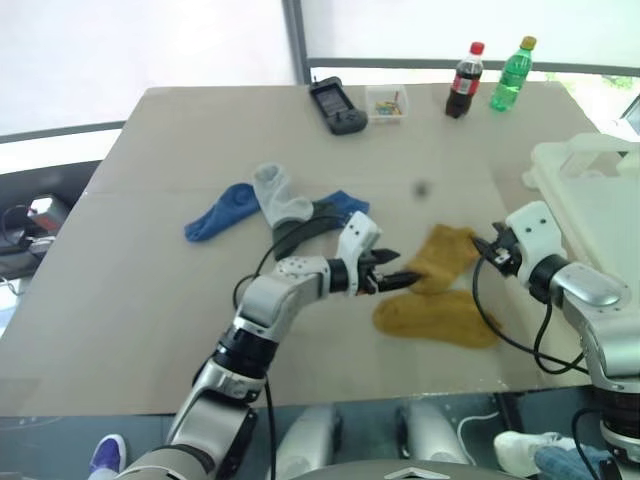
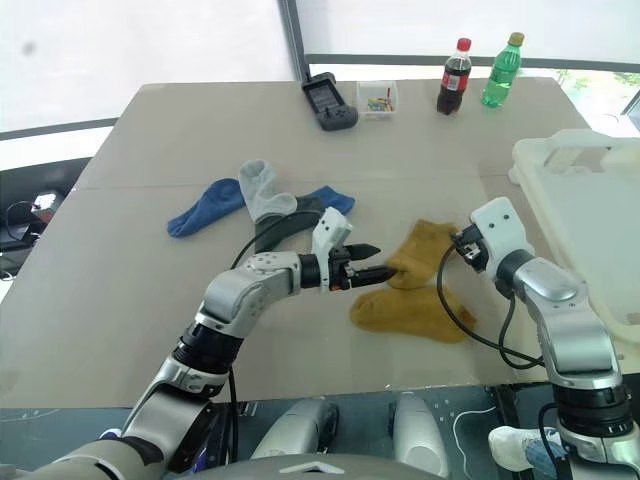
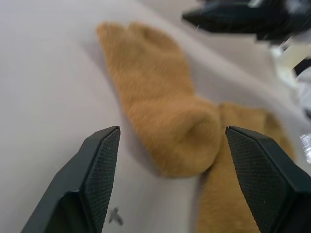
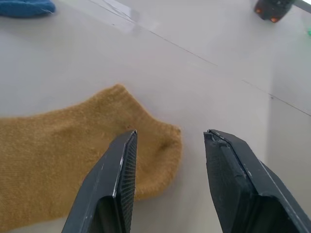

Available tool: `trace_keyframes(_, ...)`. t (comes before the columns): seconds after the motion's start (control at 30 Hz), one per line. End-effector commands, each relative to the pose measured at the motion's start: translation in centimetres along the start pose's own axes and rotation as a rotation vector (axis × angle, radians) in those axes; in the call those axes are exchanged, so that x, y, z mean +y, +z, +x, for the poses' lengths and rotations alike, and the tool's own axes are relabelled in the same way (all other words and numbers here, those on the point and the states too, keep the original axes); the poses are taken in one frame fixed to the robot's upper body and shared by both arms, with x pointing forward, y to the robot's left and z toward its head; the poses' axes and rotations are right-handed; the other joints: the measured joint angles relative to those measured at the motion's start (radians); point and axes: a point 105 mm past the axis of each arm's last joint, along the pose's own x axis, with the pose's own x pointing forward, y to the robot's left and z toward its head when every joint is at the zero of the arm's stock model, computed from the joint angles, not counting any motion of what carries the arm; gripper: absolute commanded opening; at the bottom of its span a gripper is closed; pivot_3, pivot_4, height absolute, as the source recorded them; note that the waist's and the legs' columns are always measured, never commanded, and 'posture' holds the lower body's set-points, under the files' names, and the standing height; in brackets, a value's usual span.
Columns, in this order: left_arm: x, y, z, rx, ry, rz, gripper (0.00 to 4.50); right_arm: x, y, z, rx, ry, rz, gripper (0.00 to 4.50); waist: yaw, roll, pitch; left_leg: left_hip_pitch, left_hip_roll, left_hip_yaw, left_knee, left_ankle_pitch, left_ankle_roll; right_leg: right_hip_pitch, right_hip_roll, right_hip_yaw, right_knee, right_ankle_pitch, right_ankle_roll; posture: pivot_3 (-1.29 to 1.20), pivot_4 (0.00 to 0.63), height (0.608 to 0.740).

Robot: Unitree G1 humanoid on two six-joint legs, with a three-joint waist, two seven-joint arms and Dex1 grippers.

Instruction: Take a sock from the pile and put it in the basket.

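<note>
Left arm reaches forward and across toward the right, its left gripper point(image 1: 402, 279) low, fingers point(image 3: 95, 170) spread apart. Right arm is bent at the elbow, forearm angled inward; right gripper point(image 4: 167, 141) points forward and slightly down, fingers parted and empty.

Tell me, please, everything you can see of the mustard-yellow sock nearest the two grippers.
The mustard-yellow sock is a short ankle sock of soft ribbed knit. It lies flat and slightly bent on the tan table, and one end rests across a second yellow sock of the same kind. The left gripper has its open fingers on either side of that overlapping end; the right gripper hovers open just above the other end. Neither grips it. It sits apart from the pile, short of the basket.
</note>
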Motion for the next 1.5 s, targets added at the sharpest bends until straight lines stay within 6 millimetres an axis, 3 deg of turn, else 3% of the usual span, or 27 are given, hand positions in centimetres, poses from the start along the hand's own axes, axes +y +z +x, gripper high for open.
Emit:
trace_keyframes(0.03,-0.4,0.3,0.5,0.01,0.018,0.05,3.7,0.0,0.7,0.4,-0.025,0.033,-0.043,2.25,0.001,0.0,0.0,0.0,0.0,0.0,0.0,0.0,0.0,0.0,0.0,0.0,0.0,0.0,0.0,0.0,0.15,0.74)
trace_keyframes(0.13,-0.5,-0.1,1.2,0.023,0.026,0.059,2.98,0.2,-0.4,0.9,0.019,0.058,-0.053,2.25,0.003,0.0,0.0,0.0,0.0,0.0,0.0,0.0,0.0,0.0,0.0,0.0,0.0,0.0,0.0,0.0,0.15,0.74)
trace_keyframes(0.23,-0.6,-0.3,1.7,0.032,0.019,0.065,1.58,-0.1,-1.4,1.3,0.058,0.061,-0.05,2.25,0.007,0.0,0.0,0.0,0.0,0.0,0.001,0.0,0.0,0.001,0.0,0.0,0.0,0.0,0.0,0.0,0.15,0.74)
trace_keyframes(0.33,-0.4,-0.3,2.1,0.037,0.014,0.079,0.13,-0.3,-2.7,1.8,0.103,0.06,-0.061,0.91,0.006,0.0,0.0,0.0,0.0,0.0,0.001,0.0,0.0,0.0,0.0,0.0,0.0,0.0,0.0,0.0,0.15,0.74)
trace_keyframes(0.37,-0.2,-0.2,2.1,0.037,0.014,0.092,0.0,-0.3,-3.1,2.0,0.12,0.061,-0.065,0.55,0.005,0.0,0.0,0.0,0.0,0.0,0.001,0.0,0.0,0.0,0.0,0.0,0.0,0.0,0.0,0.0,0.15,0.74)
trace_keyframes(0.43,0.2,0.0,2.0,0.037,0.011,0.11,0.0,-0.3,-3.6,2.2,0.14,0.068,-0.066,0.02,0.005,0.0,0.0,0.0,0.0,0.0,0.001,0.0,0.0,0.0,0.0,0.0,0.0,0.0,0.0,0.0,0.15,0.74)
trace_keyframes(0.63,4.1,1.0,-0.7,0.078,0.011,0.245,0.0,0.2,-2.9,2.4,0.135,0.083,-0.034,0.02,-0.001,-0.001,-0.001,0.001,0.0,0.0,0.001,0.0,0.0,0.001,0.0,0.0,0.001,0.0,0.0,0.0,0.15,0.74)
trace_keyframes(0.77,5.5,1.3,-2.2,0.12,-0.032,0.309,0.0,1.5,-2.5,2.0,0.152,0.123,-0.001,0.02,0.0,-0.001,0.0,0.0,0.0,0.0,0.001,0.0,0.0,0.0,0.0,0.0,0.0,0.0,0.0,0.0,0.15,0.74)
trace_keyframes(0.93,5.5,0.6,-3.7,0.175,-0.124,0.346,0.0,4.5,-2.3,0.6,0.178,0.208,0.029,0.02,0.0,-0.001,0.0,-0.001,0.0,-0.001,0.001,0.0,0.0,-0.001,-0.001,-0.001,-0.001,0.0,0.0,0.0,0.15,0.74)
trace_keyframes(1.07,5.5,0.7,-4.1,0.185,-0.149,0.367,0.0,5.8,-2.4,-0.4,0.203,0.205,0.049,0.02,0.0,-0.001,-0.001,-0.002,0.0,-0.002,0.001,0.0,0.0,-0.001,0.0,-0.002,0.0,0.0,0.0,0.0,0.15,0.74)
trace_keyframes(1.37,5.8,1.1,-3.4,0.163,-0.115,0.385,0.0,5.3,-1.7,-1.1,0.205,0.064,0.094,0.02,0.003,-0.001,-0.001,-0.001,0.0,-0.002,0.002,0.0,0.0,-0.001,0.0,-0.002,0.001,0.0,0.0,0.0,0.15,0.74)
trace_keyframes(1.4,5.8,1.2,-3.3,0.158,-0.11,0.385,0.29,5.2,-1.6,-1.1,0.203,0.059,0.096,0.0,0.003,-0.001,-0.001,-0.001,0.0,-0.002,0.002,0.0,0.0,-0.001,-0.001,-0.002,0.001,0.0,0.0,0.0,0.15,0.74)
trace_keyframes(1.5,5.6,1.6,-3.2,0.125,-0.113,0.361,1.31,4.9,-1.3,-1.3,0.188,0.048,0.099,0.86,0.002,-0.001,-0.001,-0.001,-0.001,-0.002,0.002,0.0,0.0,-0.001,-0.001,-0.002,0.001,0.0,0.0,0.0,0.15,0.74)
